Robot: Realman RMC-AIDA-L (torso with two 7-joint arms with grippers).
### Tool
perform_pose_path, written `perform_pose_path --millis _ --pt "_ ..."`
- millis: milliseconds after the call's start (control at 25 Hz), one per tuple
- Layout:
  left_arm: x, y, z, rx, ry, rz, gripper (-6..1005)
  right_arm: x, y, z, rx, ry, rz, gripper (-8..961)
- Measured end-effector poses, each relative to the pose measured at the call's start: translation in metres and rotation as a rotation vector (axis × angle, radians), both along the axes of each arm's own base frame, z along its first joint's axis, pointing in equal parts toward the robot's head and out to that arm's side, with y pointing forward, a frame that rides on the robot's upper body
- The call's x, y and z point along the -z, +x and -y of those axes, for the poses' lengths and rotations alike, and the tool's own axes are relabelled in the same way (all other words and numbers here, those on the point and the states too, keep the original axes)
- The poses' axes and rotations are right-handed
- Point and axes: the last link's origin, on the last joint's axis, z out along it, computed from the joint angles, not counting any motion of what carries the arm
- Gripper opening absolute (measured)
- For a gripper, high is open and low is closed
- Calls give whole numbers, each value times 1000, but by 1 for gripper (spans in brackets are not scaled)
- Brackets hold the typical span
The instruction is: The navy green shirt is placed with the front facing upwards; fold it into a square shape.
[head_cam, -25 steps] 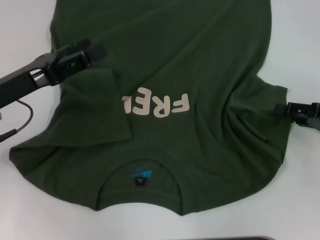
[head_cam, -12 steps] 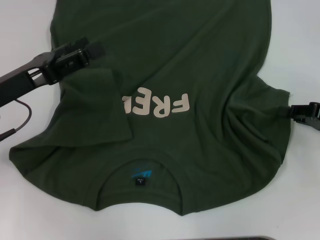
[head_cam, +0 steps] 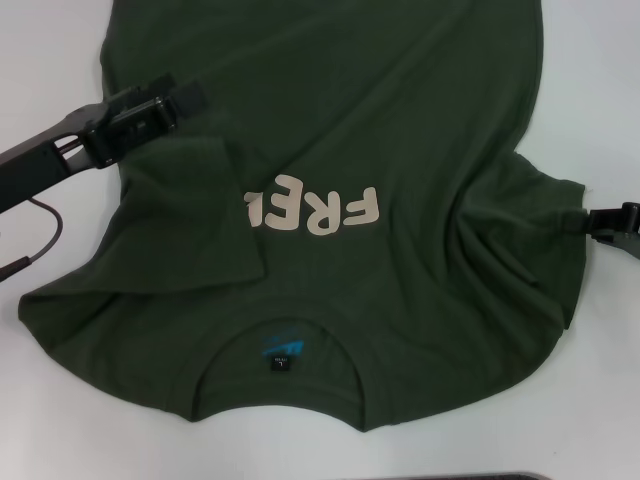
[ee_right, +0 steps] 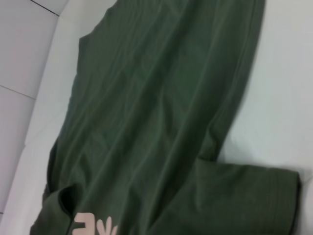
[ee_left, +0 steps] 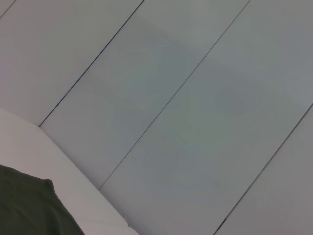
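The navy green shirt [head_cam: 400, 130] lies front up on the white table, collar toward me. Its neck label [head_cam: 283, 355] shows inside the collar. The shirt's left side is folded inward, and that flap [head_cam: 190, 220] covers the end of the pale lettering [head_cam: 330, 210]. My left gripper [head_cam: 185, 98] sits over the shirt's upper left part, just above the flap. My right gripper [head_cam: 592, 222] is at the right sleeve's edge, shut on a pinch of fabric, with creases running out from that spot. The right wrist view shows the shirt [ee_right: 156, 107] stretching away, and the left wrist view shows only a corner of the shirt [ee_left: 24, 205].
Bare white table [head_cam: 60, 400] shows left, right and in front of the shirt. A thin cable [head_cam: 45, 240] hangs from the left arm over the table. A dark strip [head_cam: 470, 477] lies at the near edge. Grey wall panels [ee_left: 195, 98] stand beyond the table.
My right gripper has drawn to the right, and the sleeve edge has followed it slightly. My left gripper has stayed almost still over the shirt.
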Motion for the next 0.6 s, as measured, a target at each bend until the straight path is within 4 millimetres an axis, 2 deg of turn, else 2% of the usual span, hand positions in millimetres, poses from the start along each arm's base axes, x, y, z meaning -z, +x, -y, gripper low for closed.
perform_pose_path --millis 160,320,480,520,600 --pt "0 0 0 -1 0 0 959 -1 -9 -4 -40 9 -32 14" --pt "0 0 -1 -1 0 -1 959 3 -26 -14 -98 8 -75 14" --pt "1 1 -2 -3 0 -5 959 12 -45 -28 -149 -6 -98 14" --pt "1 1 -2 -4 0 -5 959 18 -54 -35 -174 -19 -104 14" --pt "1 0 -3 -6 0 -7 959 21 -58 -38 -183 -25 -103 14"
